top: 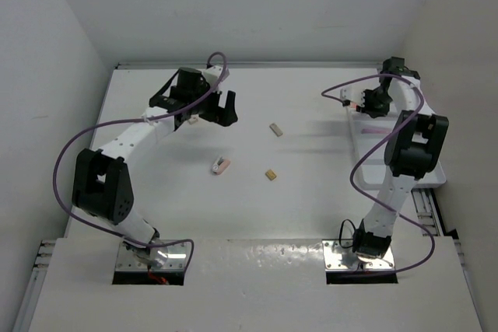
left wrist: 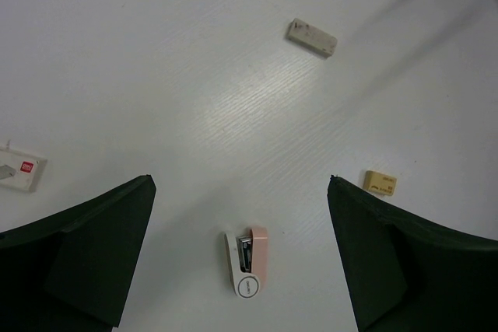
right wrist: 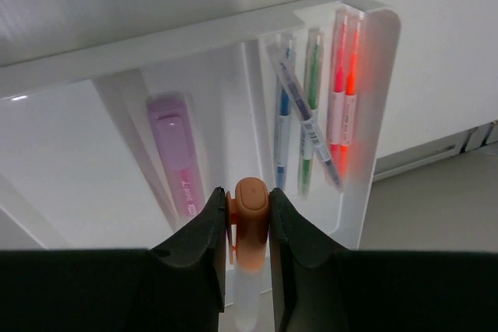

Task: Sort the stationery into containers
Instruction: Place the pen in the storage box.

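The left arm reaches forward and inward from its base, elbow bent, a purple cable [top: 68, 157] looping along it. The left tool [top: 210, 114] hangs above the far left part of the white wood-grain desk [top: 311, 207], its dark fingers [left wrist: 93, 246] spread wide with nothing between them. The right arm stands folded nearly upright at the right side. The right tool [right wrist: 249, 201] is poised over the white shallow plastic tray with long compartments [right wrist: 381, 68] and pinches a thin pen with an orange cap and pale clear barrel [right wrist: 250, 223].

In the tray lie a lilac marker [right wrist: 177, 153], a blue pen [right wrist: 282, 106] and a pale green pen [right wrist: 313, 60]. A purple-grey pen [right wrist: 307, 118] lies slantwise across those two, and two orange-red pens [right wrist: 346, 75] share the outermost compartment with them. On the desk below the left tool are a small pink-and-white stapler [left wrist: 250, 262], a small tan block [left wrist: 380, 183] and a grey-white block [left wrist: 311, 36], all well apart. Plain white walls [top: 257, 5] close in the desk on three sides.
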`<state>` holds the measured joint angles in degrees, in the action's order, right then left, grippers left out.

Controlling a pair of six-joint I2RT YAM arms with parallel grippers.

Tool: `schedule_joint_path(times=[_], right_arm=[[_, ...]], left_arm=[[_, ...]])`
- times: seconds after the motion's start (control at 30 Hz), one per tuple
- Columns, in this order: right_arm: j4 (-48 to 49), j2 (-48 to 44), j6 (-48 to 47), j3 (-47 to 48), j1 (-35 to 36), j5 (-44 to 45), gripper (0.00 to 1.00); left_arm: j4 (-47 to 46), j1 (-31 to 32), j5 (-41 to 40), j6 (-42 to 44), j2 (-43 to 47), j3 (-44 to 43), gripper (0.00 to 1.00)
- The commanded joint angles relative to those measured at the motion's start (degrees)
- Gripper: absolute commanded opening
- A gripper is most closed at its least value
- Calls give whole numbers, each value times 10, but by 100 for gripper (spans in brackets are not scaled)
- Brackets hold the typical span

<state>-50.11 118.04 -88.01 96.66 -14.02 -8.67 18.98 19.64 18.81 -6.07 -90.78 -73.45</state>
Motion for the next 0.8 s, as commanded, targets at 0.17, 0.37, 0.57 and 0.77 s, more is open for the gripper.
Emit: schedule_joint_path(times=[0.17,0.37,0.57,0.77], right_arm=[[-21,-1,13,-9,15,18,1],[-31,10,20,-10,18,34,18],[-25,19,28,-5,17,43,30],[-25,15,55,9,18,34,52]], left_arm=[[-3,-17,23,-2,-13,-23,100],[-2,-18,33,3,-12,-23,100],[-1,-20,31,9,-11,-21,100],[29,-19,22,22,-12,-26,100]])
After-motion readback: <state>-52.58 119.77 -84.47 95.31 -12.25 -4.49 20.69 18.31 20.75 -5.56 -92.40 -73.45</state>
